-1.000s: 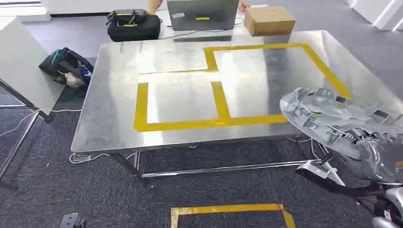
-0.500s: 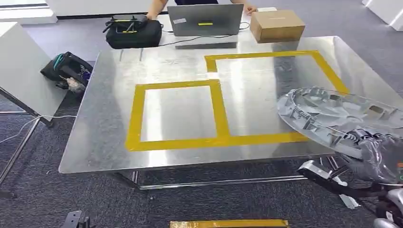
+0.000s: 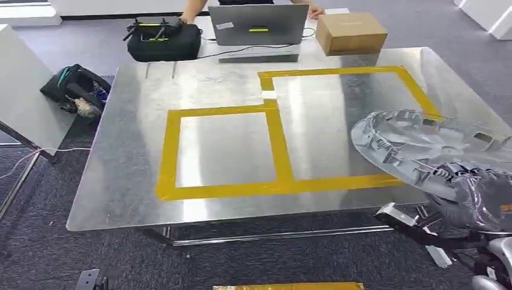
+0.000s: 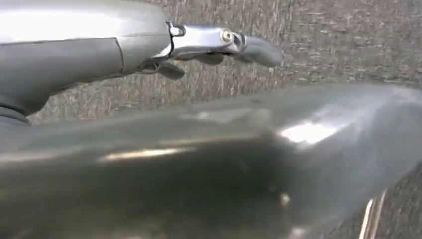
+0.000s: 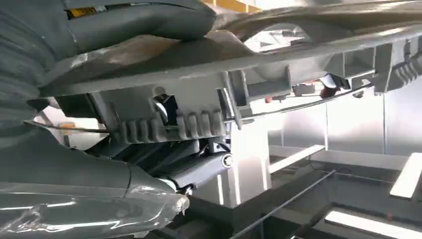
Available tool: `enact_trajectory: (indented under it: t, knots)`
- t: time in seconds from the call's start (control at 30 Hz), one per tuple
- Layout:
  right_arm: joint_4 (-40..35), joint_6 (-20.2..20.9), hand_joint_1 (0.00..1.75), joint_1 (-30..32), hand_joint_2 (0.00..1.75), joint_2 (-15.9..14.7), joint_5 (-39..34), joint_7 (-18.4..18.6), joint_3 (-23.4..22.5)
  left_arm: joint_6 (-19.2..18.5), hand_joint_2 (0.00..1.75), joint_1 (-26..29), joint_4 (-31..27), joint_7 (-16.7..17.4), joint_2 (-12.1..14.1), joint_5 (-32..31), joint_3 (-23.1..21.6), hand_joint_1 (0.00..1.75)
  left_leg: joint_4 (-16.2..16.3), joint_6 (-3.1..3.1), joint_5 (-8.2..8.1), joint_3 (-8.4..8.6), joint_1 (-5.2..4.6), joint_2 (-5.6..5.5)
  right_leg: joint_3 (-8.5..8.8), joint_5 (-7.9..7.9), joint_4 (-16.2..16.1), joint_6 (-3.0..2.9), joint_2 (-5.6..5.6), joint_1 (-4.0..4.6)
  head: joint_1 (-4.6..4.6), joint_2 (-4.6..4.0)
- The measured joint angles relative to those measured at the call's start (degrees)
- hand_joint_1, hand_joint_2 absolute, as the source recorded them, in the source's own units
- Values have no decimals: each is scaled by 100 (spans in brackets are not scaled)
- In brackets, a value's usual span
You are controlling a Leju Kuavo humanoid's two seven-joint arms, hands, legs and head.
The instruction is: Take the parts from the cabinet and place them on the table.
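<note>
right wrist view: fingers (image 5: 164,20) of the right hand (image 5: 99,99) lay closed over the rim of the grey part (image 5: 308,55), a thick grey thumb under it; ribbed clips and a thin wire ran along the part's underside. head view: right hand (image 3: 483,202), wrapped in clear film, gripped the near edge of the part (image 3: 422,145), a round grey wheel-cover-like piece, inner face up. the part hung above the right front corner of the counter (image 3: 121,175), overlapping the right-hand yellow tape rectangle (image 3: 416,90); whether it touched the surface could not be told. left wrist view: left hand (image 4: 219,45) hung above grey carpet, its fingers (image 4: 259,50) held out straight with nothing in them; how far apart they stood could not be told. head view, further items: second yellow tape rectangle (image 3: 175,151) on the left half of the shiny metal counter; open laptop (image 3: 259,24), black case (image 3: 163,39) and cardboard box (image 3: 350,33) along the far edge; a person's hand (image 3: 314,10) beside the laptop; dark bag (image 3: 75,90) on the floor left of the counter; white board (image 3: 24,90) on a stand at far left; strip of yellow floor tape (image 3: 290,286) on the carpet at the near edge.
</note>
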Motion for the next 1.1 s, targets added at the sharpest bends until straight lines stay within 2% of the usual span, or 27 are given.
enact_trajectory:
  t: [0.03,0.07,0.13,0.17,0.2,0.23,0.3,0.33,0.37,0.4,0.47,0.5,0.53,0.57,0.63,0.67,0.7,0.73,0.77,0.8,0.83,0.87,0.9,0.93,0.97,1.0,1.1]
  knots:
    - [-4,15,175,3,175,0,0,6,0,13,0,2,-7,-2,-18,-4,15,0,-9,3,-7,29,7,-4,-35,-75,150,23,-7,-1,11,-2]
    - [-4,35,175,-3,175,0,-9,6,0,13,0,0,-7,0,-28,-13,46,0,-8,44,-33,38,7,-6,-208,-265,461,41,-8,1,20,0]
    - [-4,182,175,1,175,-2,-206,-31,2,22,0,4,-7,4,-59,-48,94,0,-3,66,-61,45,-6,-7,-762,-715,1430,69,-5,3,13,-2]
    - [-2,304,175,6,175,-48,-466,-101,4,28,0,20,-7,4,-72,-50,131,0,4,68,-82,55,-13,-8,-1012,-799,1811,78,-6,10,11,-2]
    - [-2,365,175,20,175,-94,-659,-131,4,39,0,27,-7,4,-81,-55,151,0,11,70,-102,75,-16,-10,-1106,-710,1875,78,-6,10,13,-2]
    - [-2,435,175,39,175,-133,-873,-129,2,122,0,43,-7,7,-111,-55,181,0,19,71,-131,110,-19,-13,-1059,-471,1667,76,-7,11,11,-2]
    - [20,474,175,142,175,-197,-1176,-166,-46,372,0,124,-114,206,-234,-232,330,0,59,61,-204,193,-19,-32,-689,144,752,65,-6,11,13,0]
    - [48,509,175,202,175,-225,-1292,-221,-118,486,0,215,-269,339,-292,-372,429,0,88,40,-252,207,-24,-49,-501,386,266,52,-7,8,17,-2]
    - [70,540,175,216,175,-229,-1296,-232,-177,536,0,268,-382,444,-330,-494,515,0,167,11,-278,180,-73,-57,-412,346,178,6,-8,13,6,-2]
    - [96,575,175,213,175,-238,-1257,-203,-260,544,0,335,-479,560,-372,-571,582,0,167,-1,-269,153,-69,-61,-447,361,197,-46,-3,12,0,-2]
    - [145,702,175,190,175,-240,-1075,20,-392,470,0,434,-630,722,-426,-744,715,0,160,-24,-261,155,-57,-59,-454,362,199,-84,1,32,0,-2]
    - [217,789,175,137,175,-238,-979,189,-475,400,0,453,-693,829,-461,-853,783,0,171,-44,-278,166,-90,-64,-427,388,137,-126,-1,-32,4,0]
    - [298,861,175,69,175,-236,-938,274,-560,345,0,471,-752,901,-494,-942,842,0,213,-91,-341,158,-93,-55,-388,405,109,-153,-20,-44,2,-2]
    - [380,907,175,23,175,-236,-931,293,-671,317,0,477,-802,924,-518,-1025,931,0,457,-163,-523,41,-73,-48,-377,408,98,-176,-41,-69,-77,-2]
    - [509,953,175,-44,175,-234,-903,315,-839,267,0,479,-850,988,-546,-1088,1071,0,1388,-273,-960,-415,30,-30,-380,408,98,-176,-62,-95,-70,-2]
    - [562,990,175,-62,175,-234,-872,334,-888,220,0,495,-866,1030,-557,-1178,1124,0,1802,-311,-1084,-623,76,-21,-383,407,99,-173,-65,-109,-81,-2]
    - [608,1036,175,-78,175,-225,-850,365,-925,175,0,513,-872,1069,-577,-1283,1185,0,1951,-339,-1070,-714,116,-17,-379,405,99,-169,-65,-125,-74,-2]
    - [654,1078,175,-94,175,-216,-844,376,-971,135,0,530,-885,1111,-601,-1402,1257,0,1852,-364,-936,-675,147,-15,-374,397,99,-153,-64,-145,-77,-2]
    - [695,1127,175,-117,175,-208,-850,400,-1042,103,0,539,-903,1145,-641,-1535,1338,0,1510,-385,-697,-517,172,-13,-365,390,99,-129,-62,-168,-77,-2]
    - [723,1186,175,-145,175,-205,-863,417,-1121,68,0,540,-922,1169,-679,-1667,1416,0,967,-402,-412,-240,196,-9,-345,379,99,-103,-60,-193,-77,-2]
    - [756,1231,175,-180,175,-205,-872,426,-1191,44,0,537,-946,1196,-708,-1764,1482,0,449,-412,-204,39,216,0,-327,369,98,-60,-57,-208,-77,-2]
    - [783,1279,175,-212,175,-205,-883,435,-1268,2,0,524,-960,1226,-756,-1865,1554,0,185,-422,-238,173,217,3,-333,353,106,-10,-52,-188,-83,-2]
    - [831,1331,175,-241,175,-205,-898,437,-1342,-42,0,509,-968,1261,-772,-1970,1629,0,126,-363,-265,191,193,-21,-353,353,116,40,-44,-183,-85,0]
    - [887,1381,175,-272,175,-205,-929,437,-1425,-107,0,517,-981,1309,-830,-2105,1714,0,94,-354,-222,184,212,-26,-355,345,122,39,-45,-175,-70,0]
    - [942,1412,175,-293,175,-205,-938,435,-1478,-151,0,525,-990,1344,-866,-2225,1798,0,93,-374,-226,185,207,-25,-349,378,94,-73,-39,-179,-72,-2]
    - [997,1451,175,-316,175,-208,-953,420,-1532,-179,0,528,-992,1375,-892,-2289,1871,0,87,-366,-221,186,194,-27,-328,393,46,-72,-40,-181,-70,-2]
    - [1115,1475,175,-395,175,-208,-968,417,-1635,-199,0,527,-997,1401,-940,-2363,2032,0,64,-330,-209,182,186,-32,-290,453,-68,25,-48,-188,-70,0]
